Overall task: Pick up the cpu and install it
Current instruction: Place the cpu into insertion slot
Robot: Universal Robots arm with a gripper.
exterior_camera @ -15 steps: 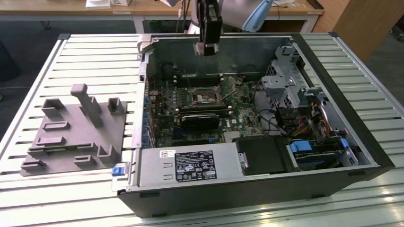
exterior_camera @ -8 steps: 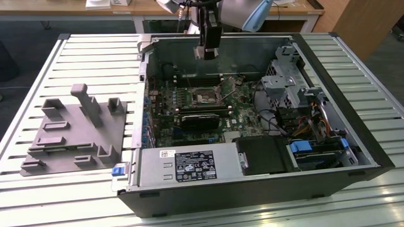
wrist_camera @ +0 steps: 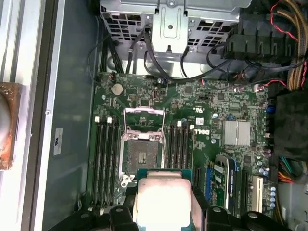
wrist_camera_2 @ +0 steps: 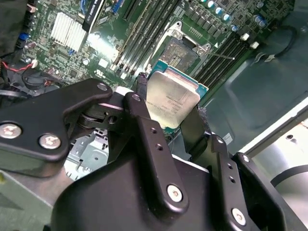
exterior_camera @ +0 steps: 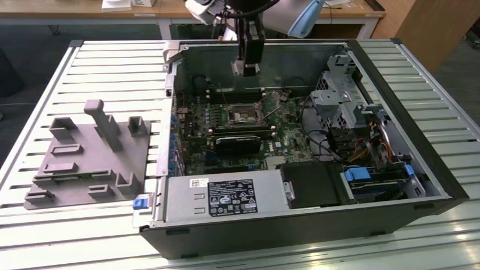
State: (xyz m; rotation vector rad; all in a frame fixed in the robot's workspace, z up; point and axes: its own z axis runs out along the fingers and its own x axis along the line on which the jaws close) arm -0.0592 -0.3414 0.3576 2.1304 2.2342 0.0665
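The gripper (exterior_camera: pixel 246 68) clamps the cpu (wrist_camera_2: pixel 171 101) by two opposite edges, aloft over the open computer case (exterior_camera: pixel 300 230). The cpu hangs above the motherboard (wrist_camera: pixel 192 103), beside its open socket (wrist_camera: pixel 142 154) and clear of it.

Second wrist view: cpu (wrist_camera_2: pixel 172 98) lower edge is largely in view between the fingers; black fingers (wrist_camera_2: pixel 142 89) cover its two side edges. First wrist view: cpu (wrist_camera: pixel 161 202) is cut off by the picture's edge, top washed pale, print unreadable; it overlaps the near side of the socket (wrist_camera: pixel 142 155) frame. Exterior view: arm (exterior_camera: pixel 251 34) is cut off above; item at its tip is too small to tell.
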